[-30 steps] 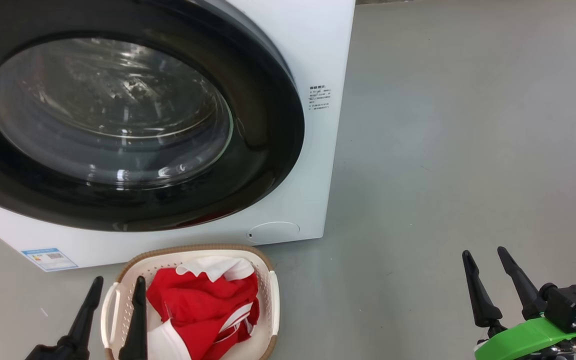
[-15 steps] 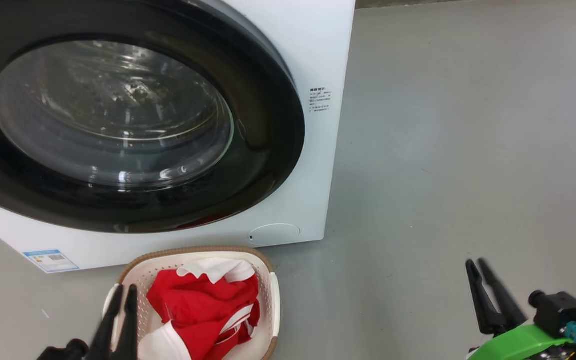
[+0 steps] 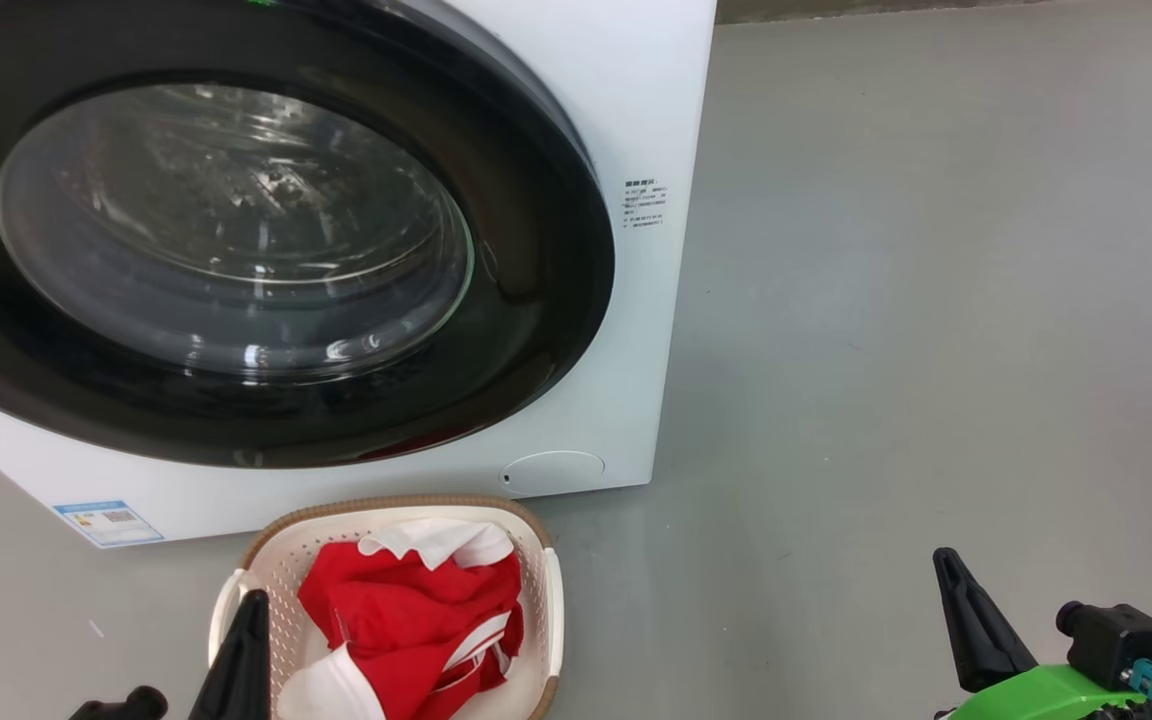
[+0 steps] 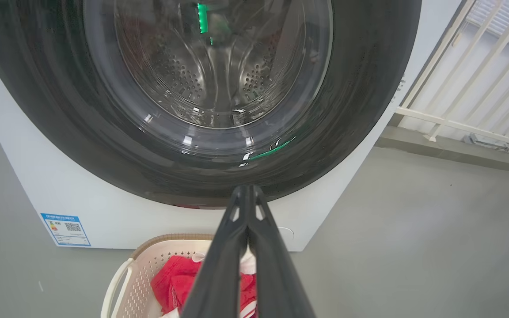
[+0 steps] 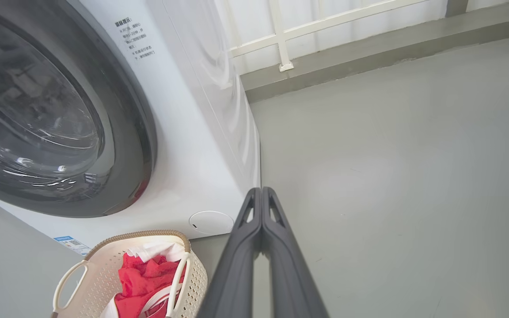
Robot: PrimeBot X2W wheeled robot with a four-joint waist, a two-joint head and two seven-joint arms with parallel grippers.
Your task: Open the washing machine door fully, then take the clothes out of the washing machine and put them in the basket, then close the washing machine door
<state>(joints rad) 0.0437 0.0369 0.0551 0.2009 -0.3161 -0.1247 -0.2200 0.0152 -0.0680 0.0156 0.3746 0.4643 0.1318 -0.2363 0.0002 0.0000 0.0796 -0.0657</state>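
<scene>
The washing machine (image 3: 636,90) is a white box with its round black-rimmed door (image 3: 536,300) lying flat against the front, glass window at the centre; the steel drum shows through the glass in the left wrist view. Red and white clothes (image 3: 406,620) lie in the cream basket (image 3: 266,560) on the floor just below the door. My left gripper (image 3: 254,600) is shut and empty over the basket's left part, fingers pressed together (image 4: 246,190). Far to the right, over bare floor, my right gripper (image 3: 944,558) is shut with nothing in it (image 5: 261,191).
Grey floor (image 3: 936,300) spreads to the right of the machine. A white railing (image 5: 281,35) and a low kerb run behind it. A blue sticker (image 3: 108,520) marks the machine's lower left corner, and a round service cap (image 3: 551,470) sits at the lower right.
Both grippers have gone from wide open to shut, with nothing between the fingers. Both have sunk lower in the head view. The door and the basket have not moved.
</scene>
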